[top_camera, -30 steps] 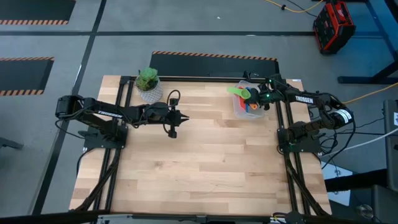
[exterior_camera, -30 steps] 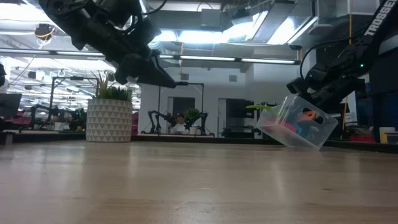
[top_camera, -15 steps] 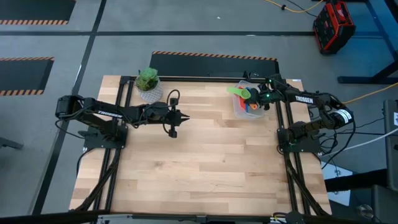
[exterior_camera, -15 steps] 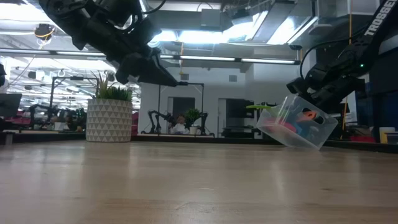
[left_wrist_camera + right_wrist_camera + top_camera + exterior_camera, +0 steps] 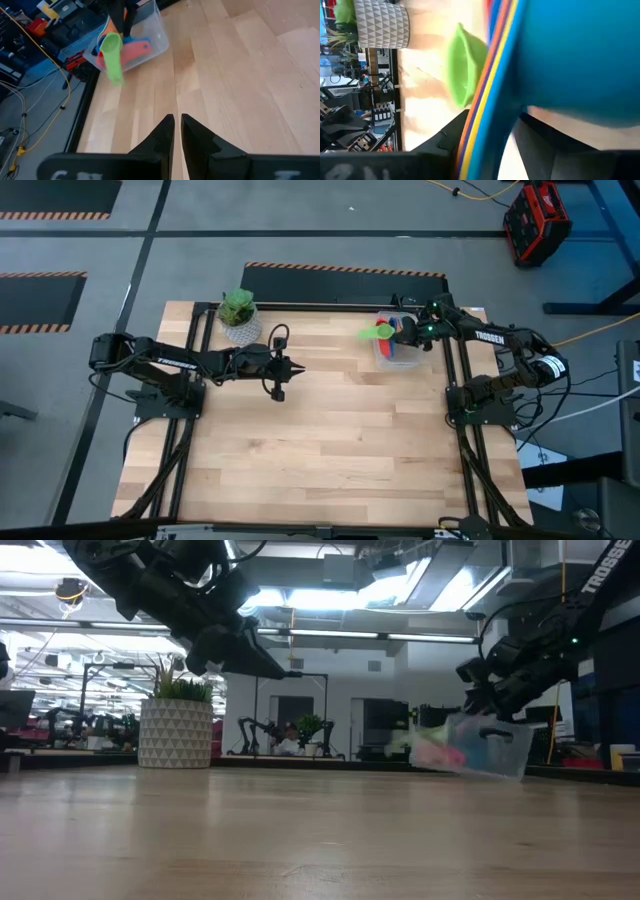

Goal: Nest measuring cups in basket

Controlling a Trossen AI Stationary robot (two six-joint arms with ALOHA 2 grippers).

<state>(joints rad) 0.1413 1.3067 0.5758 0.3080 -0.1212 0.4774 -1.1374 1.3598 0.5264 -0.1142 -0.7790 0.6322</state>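
Right gripper (image 5: pixel 412 333) clamps stacked cup handles, basket (image 5: pixel 395 352) now levelled; left gripper (image 5: pixel 291 367) closed, unmoved.

One basket (image 5: pixel 398 352) sits on one table (image 5: pixel 320 450). In it are measuring cups (image 5: pixel 120 47), only some of them nested; green, red, orange, yellow and blue show, though the exact number cannot be told. One potted plant (image 5: pixel 239 314) stands there. Two robot arms reach in.

Basket (image 5: pixel 470 751) and cups blurred.
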